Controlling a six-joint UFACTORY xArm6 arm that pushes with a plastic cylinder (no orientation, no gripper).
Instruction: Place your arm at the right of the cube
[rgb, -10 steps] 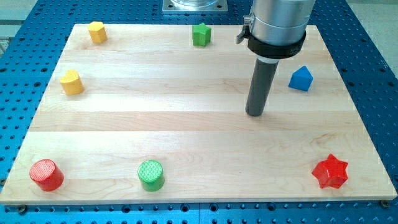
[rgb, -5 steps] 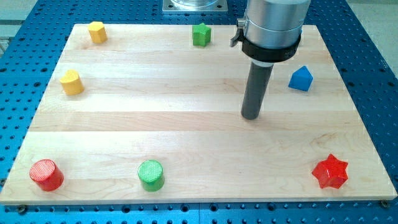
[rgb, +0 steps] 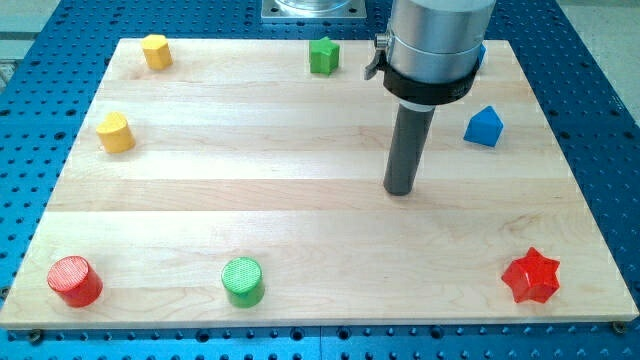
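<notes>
1. No block in view is plainly a cube. A blue sliver (rgb: 481, 52) shows at the right edge of the arm's housing (rgb: 432, 45), near the board's top edge. Most of it is hidden, so I cannot tell its shape.
2. There is no claw to open or close. The arm ends in a plain dark rod that grips nothing. My tip (rgb: 400, 191) rests on bare wood right of the board's centre, touching no block.
3. My tip is below and to the view's left of that blue sliver, well apart from it.
4. The nearest block is a blue house-shaped block (rgb: 483, 127), to the view's right of the rod and a little higher, clear of it.
5. A green star (rgb: 323, 55) sits at the top edge, left of the housing.
6. A red star (rgb: 531, 277) lies at the bottom right corner.
7. Along the bottom edge stand a green cylinder (rgb: 242, 281) and a red cylinder (rgb: 75, 281).
8. Two yellow blocks are at the left: one at the top corner (rgb: 155, 50), one lower down (rgb: 116, 132).
9. All of these sit on the wooden board (rgb: 250, 180), and none lies between my tip and the blue blocks.
</notes>
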